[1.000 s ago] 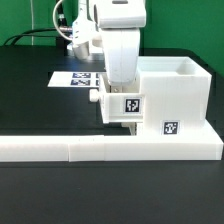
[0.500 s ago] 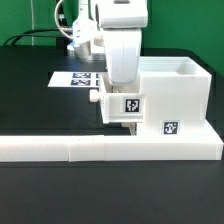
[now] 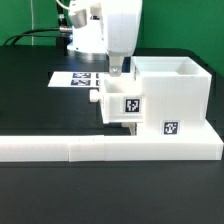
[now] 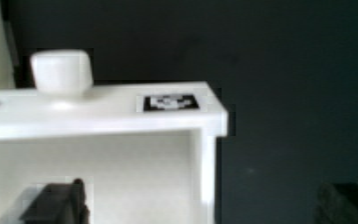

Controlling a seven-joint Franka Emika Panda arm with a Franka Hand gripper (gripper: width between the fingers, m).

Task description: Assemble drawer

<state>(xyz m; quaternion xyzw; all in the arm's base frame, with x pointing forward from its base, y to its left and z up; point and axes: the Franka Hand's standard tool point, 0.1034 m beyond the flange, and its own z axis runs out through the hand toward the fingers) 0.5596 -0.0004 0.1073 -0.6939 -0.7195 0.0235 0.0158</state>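
Up above, the fingers hung spread and empty over the drawer, touching nothing. The drawer sat on the black bench against the long low white wall, its knobbed tray directly below the fingers.

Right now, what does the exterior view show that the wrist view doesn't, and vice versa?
Only the exterior view shows the marker board behind the arm, the long low white wall in front, and the open-topped drawer housing with a second tag low on its front. Only the wrist view shows the hand's two dark fingertips spread wide with nothing between them, looking down on the tray. Both show the white tray, its round knob and its square tag.
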